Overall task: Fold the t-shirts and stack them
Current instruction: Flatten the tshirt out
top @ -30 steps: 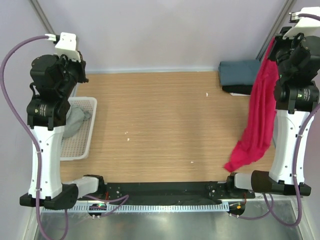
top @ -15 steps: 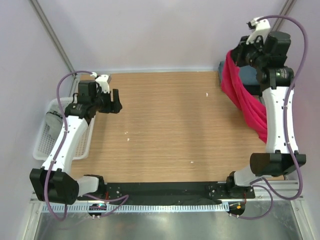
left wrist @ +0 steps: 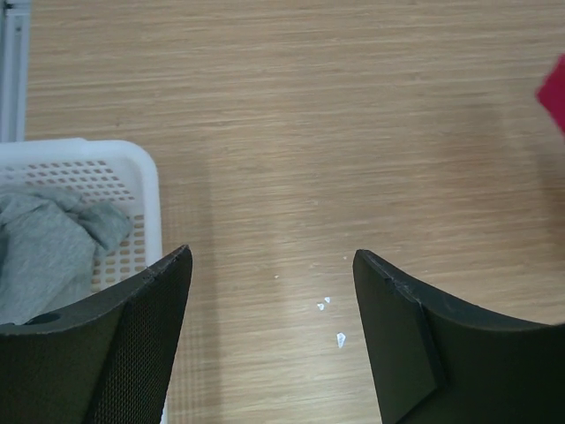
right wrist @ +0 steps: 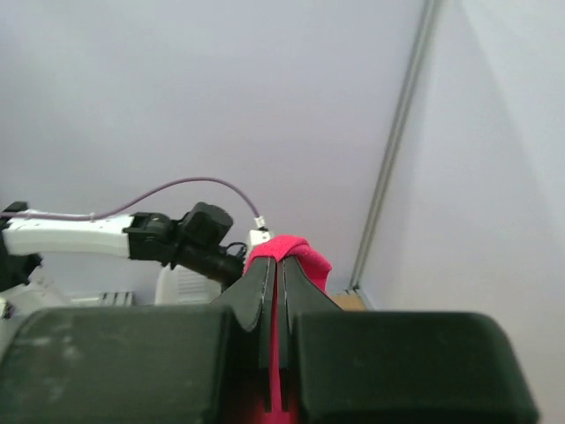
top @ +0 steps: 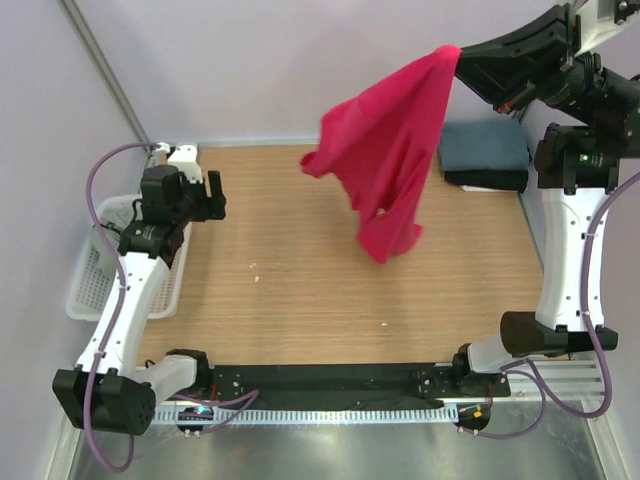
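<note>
At the far left, the white mesh basket [top: 88, 300] sits against the left edge of the table [top: 300, 310]. A crumpled grey t-shirt [left wrist: 48, 252] lies inside it.

Just right of the basket, my left gripper [left wrist: 272, 265] hovers above bare wood near the far-left part of the table. Its jaws are spread apart and there is nothing between them. Through the gap I see wood grain and a few small white specks [left wrist: 331, 320]. The basket's corner lies under my left finger in the wrist view.

Further right, the red t-shirt [top: 390, 150] hangs in the air over the far middle of the table. It drapes from one pinched corner at its upper right, spreading down and to the left, with its lowest tip toward the table's centre. From above I cannot tell how high that tip hangs over the wood. One edge of it shows at the right side of my left wrist view [left wrist: 556, 95].

My right gripper [top: 457, 55] is raised high at the far right. Its jaws are clenched on that corner, and a fold of red cloth bulges out above my fingertips [right wrist: 284, 256].

Below that arm, in the far right corner of the table, a folded slate-blue t-shirt [top: 485, 148] lies on top of a folded black t-shirt [top: 490, 181].
</note>
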Controlling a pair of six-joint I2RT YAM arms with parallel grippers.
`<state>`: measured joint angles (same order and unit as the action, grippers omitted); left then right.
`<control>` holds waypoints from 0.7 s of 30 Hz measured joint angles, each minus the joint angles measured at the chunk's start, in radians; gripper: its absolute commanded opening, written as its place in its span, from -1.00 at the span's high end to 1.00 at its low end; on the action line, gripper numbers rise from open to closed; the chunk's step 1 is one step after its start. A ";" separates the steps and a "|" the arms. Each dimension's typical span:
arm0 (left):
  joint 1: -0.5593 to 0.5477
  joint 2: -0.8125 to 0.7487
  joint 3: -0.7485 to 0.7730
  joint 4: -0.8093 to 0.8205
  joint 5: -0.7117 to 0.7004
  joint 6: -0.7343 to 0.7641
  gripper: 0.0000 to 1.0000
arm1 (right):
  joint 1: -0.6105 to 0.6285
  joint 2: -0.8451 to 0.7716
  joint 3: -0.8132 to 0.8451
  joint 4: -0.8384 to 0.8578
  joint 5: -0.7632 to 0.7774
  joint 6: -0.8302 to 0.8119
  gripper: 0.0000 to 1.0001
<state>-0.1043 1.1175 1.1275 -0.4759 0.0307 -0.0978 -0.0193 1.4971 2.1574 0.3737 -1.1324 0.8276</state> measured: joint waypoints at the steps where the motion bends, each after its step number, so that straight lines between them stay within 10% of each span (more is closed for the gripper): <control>1: 0.003 -0.010 -0.007 0.000 -0.010 0.000 -0.50 | 0.000 -0.001 -0.028 0.130 -0.027 0.097 0.98; 6: 0.011 -0.041 -0.011 0.009 -0.031 0.000 -0.49 | 0.000 -0.011 -0.161 0.260 -0.068 0.154 0.97; 13: 0.012 -0.038 -0.011 -0.036 0.126 0.020 -0.34 | -0.009 0.033 -0.359 -0.332 0.098 -0.463 0.97; 21: -0.002 0.022 -0.006 -0.161 0.313 0.079 -0.31 | -0.043 0.265 -0.500 -0.643 0.372 -0.774 0.97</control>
<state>-0.1062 1.1397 1.1213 -0.6365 0.3435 -0.0185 -0.0624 1.7622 1.6569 -0.2695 -0.7601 0.0532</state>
